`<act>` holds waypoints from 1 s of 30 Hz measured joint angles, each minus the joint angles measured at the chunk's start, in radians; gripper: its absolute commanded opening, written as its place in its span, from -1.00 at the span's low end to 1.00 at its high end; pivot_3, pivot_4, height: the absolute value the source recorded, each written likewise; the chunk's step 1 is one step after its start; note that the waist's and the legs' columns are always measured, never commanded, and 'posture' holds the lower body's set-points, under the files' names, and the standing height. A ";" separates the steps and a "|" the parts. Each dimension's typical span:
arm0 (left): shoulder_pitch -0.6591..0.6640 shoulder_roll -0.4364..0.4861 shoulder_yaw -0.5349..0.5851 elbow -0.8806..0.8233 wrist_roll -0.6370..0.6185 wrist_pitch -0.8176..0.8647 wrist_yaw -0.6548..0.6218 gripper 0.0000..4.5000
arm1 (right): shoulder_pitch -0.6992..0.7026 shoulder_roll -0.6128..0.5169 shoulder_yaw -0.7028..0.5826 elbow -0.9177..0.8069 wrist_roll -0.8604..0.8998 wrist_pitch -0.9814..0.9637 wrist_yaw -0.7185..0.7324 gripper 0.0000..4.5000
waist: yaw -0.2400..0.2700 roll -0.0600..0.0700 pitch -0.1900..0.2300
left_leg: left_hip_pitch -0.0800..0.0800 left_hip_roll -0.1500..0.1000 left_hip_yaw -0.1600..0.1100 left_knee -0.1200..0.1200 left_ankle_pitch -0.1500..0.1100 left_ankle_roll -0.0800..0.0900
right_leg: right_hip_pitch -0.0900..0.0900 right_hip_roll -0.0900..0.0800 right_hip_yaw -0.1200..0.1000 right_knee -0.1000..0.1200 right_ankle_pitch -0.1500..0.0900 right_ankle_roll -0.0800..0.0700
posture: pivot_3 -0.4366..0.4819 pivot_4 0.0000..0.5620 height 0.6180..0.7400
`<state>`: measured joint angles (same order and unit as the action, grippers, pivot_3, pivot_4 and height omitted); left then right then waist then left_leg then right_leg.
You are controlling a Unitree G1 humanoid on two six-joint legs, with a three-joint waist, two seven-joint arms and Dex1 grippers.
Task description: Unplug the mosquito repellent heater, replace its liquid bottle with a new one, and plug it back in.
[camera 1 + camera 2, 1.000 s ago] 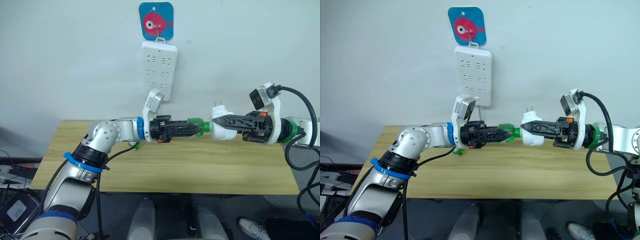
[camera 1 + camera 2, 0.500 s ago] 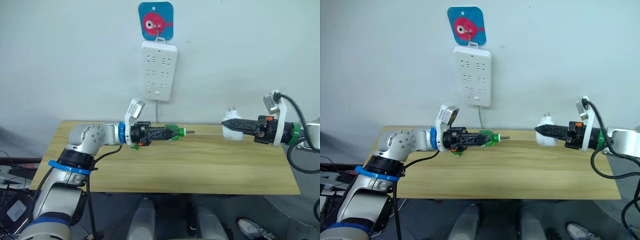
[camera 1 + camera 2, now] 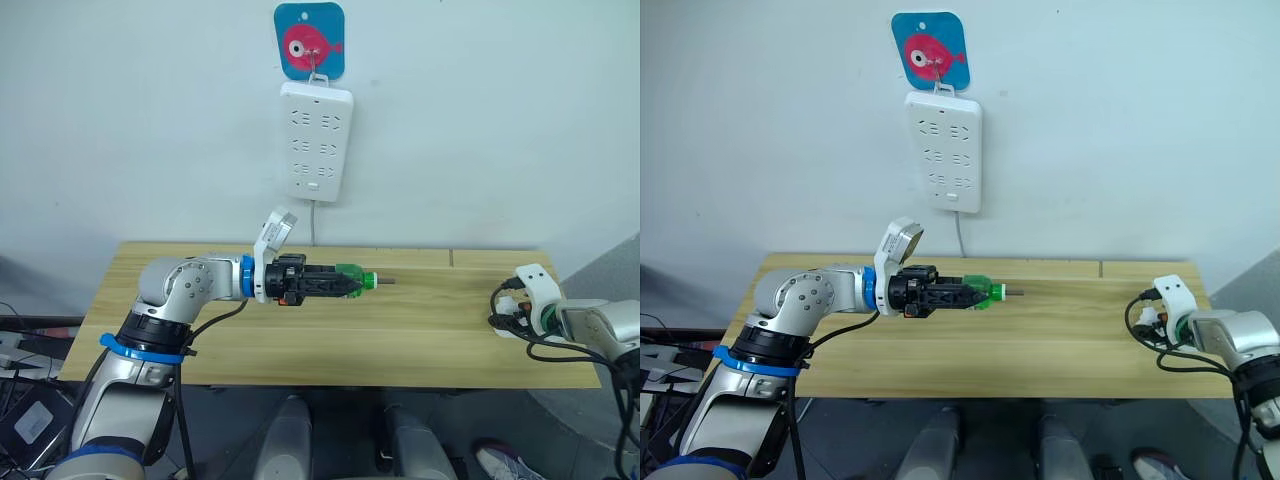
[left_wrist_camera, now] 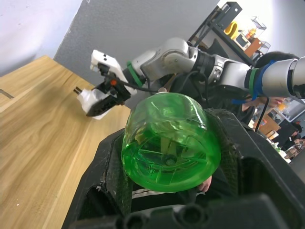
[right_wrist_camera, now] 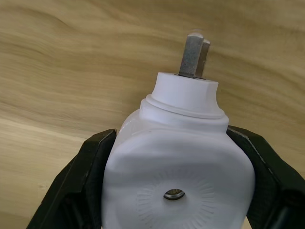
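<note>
A green liquid bottle (image 3: 350,280) with a white neck and thin wick lies level above the middle of the wooden table (image 3: 420,345). My left gripper (image 3: 335,282) is shut on it, and the left wrist view shows the bottle's round base (image 4: 167,143) between the black fingers. The white mosquito repellent heater (image 5: 178,162) is clamped in my right gripper (image 5: 178,191), its two metal prongs (image 5: 194,55) pointing out over the tabletop. In the left wrist view the heater (image 4: 93,102) hangs just above the table's right end. Bottle and heater are far apart.
A long white power strip (image 3: 316,142) hangs on the wall under a blue hook with a pink fish (image 3: 311,40), its cord running down behind the table. My right wrist and its black cables (image 3: 525,310) sit at the table's right edge.
The bottle and heater, joined a second ago, have come apart. My right arm has swung far right and down with the heater. The left gripper keeps the bottle near the middle.
</note>
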<state>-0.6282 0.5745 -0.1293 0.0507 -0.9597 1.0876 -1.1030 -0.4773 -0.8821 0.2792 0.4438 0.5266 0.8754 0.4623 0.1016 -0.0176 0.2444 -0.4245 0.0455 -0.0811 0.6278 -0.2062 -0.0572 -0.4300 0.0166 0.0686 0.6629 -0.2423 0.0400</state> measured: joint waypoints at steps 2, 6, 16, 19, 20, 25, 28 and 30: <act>0.012 0.001 0.006 -0.013 0.000 0.003 0.000 0.01 | -0.015 0.023 -0.008 0.028 -0.027 0.010 0.039 0.39 | 0.004 0.000 0.000 | 0.000 0.000 0.000 0.000 0.000 0.000 | 0.000 0.000 0.000 0.000 0.000 0.000 | 0.73 -0.18 1.00; 0.039 0.003 0.011 -0.041 0.001 0.018 0.000 0.01 | -0.017 0.040 -0.019 0.055 -0.088 0.010 0.100 0.55 | 0.011 0.000 0.000 | -0.001 0.000 0.000 0.000 0.000 0.000 | 0.000 0.000 0.000 0.000 0.000 0.000 | 0.73 -0.19 1.00; 0.047 -0.002 0.017 -0.050 0.022 0.017 -0.001 0.01 | 0.029 0.017 -0.133 -0.088 -0.138 0.099 0.168 0.99 | 0.020 0.001 0.000 | 0.000 -0.001 0.000 0.000 0.000 0.000 | 0.000 0.000 0.000 0.000 0.000 0.001 | 0.68 -0.24 1.00; 0.060 -0.005 0.023 -0.052 0.035 -0.008 -0.005 0.01 | 0.082 -0.048 -0.252 -0.303 -0.075 0.230 0.171 0.99 | 0.023 0.001 0.000 | 0.000 0.000 0.000 0.000 0.000 0.000 | 0.000 0.000 0.000 0.000 0.000 0.001 | 0.65 -0.26 1.00; 0.072 -0.009 0.026 -0.060 0.052 -0.038 -0.007 0.01 | 0.095 -0.059 -0.319 -0.392 -0.048 0.292 0.166 0.99 | 0.023 0.001 0.000 | 0.000 0.000 0.000 0.000 0.000 0.000 | 0.000 0.000 0.000 0.000 0.000 0.001 | 0.65 -0.26 1.00; 0.113 -0.077 0.034 -0.097 0.175 -0.268 0.019 0.01 | 0.076 0.086 -0.618 -0.631 0.096 0.560 0.121 0.99 | 0.030 0.001 0.000 | 0.002 0.000 -0.001 0.000 0.000 0.000 | 0.003 0.000 0.000 -0.001 0.000 0.001 | 0.60 -0.23 1.00; 0.126 -0.151 0.021 -0.104 0.295 -0.471 0.059 0.01 | 0.038 0.293 -0.800 -0.739 0.223 0.695 0.082 0.99 | 0.033 0.001 0.000 | 0.002 0.000 0.000 0.001 0.000 -0.001 | 0.004 -0.001 0.001 -0.001 0.001 0.002 | 0.60 -0.22 1.00; 0.134 -0.203 0.016 -0.100 0.417 -0.662 0.113 0.01 | 0.016 0.473 -0.979 -0.790 0.377 0.721 -0.017 0.99 | 0.037 0.001 0.000 | 0.002 0.000 0.000 0.000 0.000 -0.001 | 0.005 -0.001 0.001 -0.003 0.001 0.002 | 0.58 -0.22 1.00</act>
<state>-0.4946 0.3712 -0.1137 -0.0488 -0.5423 0.4255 -0.9899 -0.4608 -0.4093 -0.7001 -0.3458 0.9040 1.5964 0.4457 0.1386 -0.0164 0.2440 -0.4221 0.0451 -0.0809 0.6280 -0.2064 -0.0579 -0.4248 0.0157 0.0695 0.6602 -0.2411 0.0420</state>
